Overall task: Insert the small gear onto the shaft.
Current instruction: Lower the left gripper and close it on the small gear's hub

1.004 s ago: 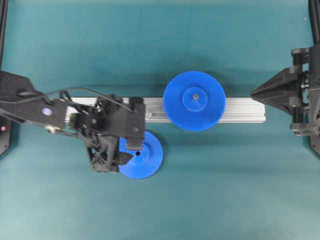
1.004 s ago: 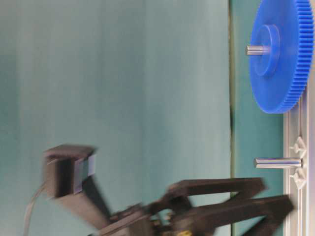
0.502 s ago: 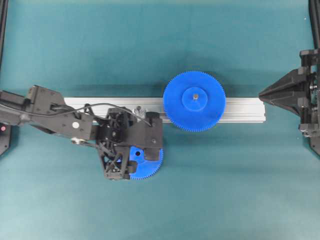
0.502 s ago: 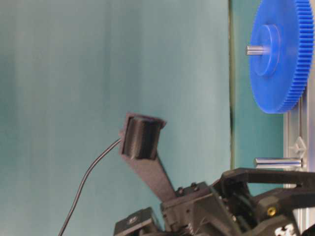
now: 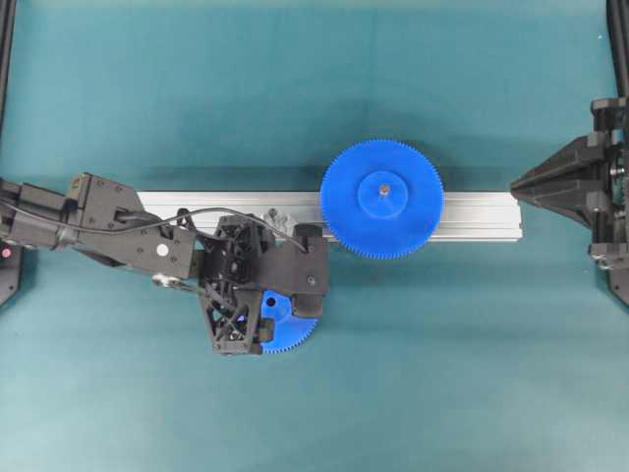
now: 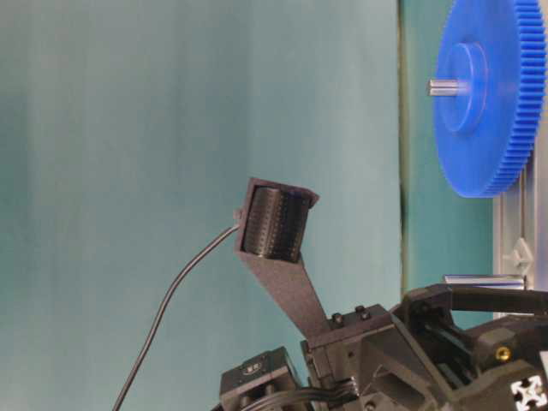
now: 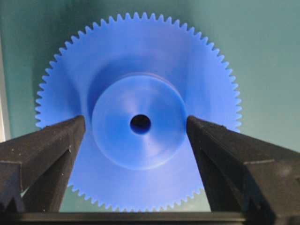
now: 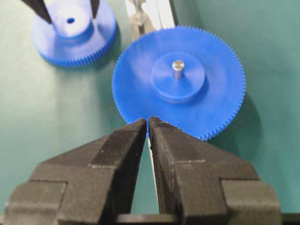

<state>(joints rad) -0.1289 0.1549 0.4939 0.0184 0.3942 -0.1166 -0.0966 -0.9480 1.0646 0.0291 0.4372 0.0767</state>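
Two blue gears on the teal mat. Left to right in the overhead view: the left arm reaches in from the left edge, and the left gripper sits over the small gear, covering most of it; only the gear's hub with its centre hole and the lower right toothed rim show. The small gear lies flat on the mat, just below the aluminium rail. Left wrist view: jaws spread wide, one finger on each side of the raised hub, a narrow gap on the left side only, the right finger right at the hub's edge, hub not clamped. Centre hole faces up.

The shaft stands on the rail close beside the left gripper, its base bracket partly visible overhead; nothing is on it.

Further right, the wider gear sits on the rail, its own pin poking through the hub.

Far right: the right gripper is parked at the mat's edge, well apart from both gears; fingers pressed together, holding nothing.
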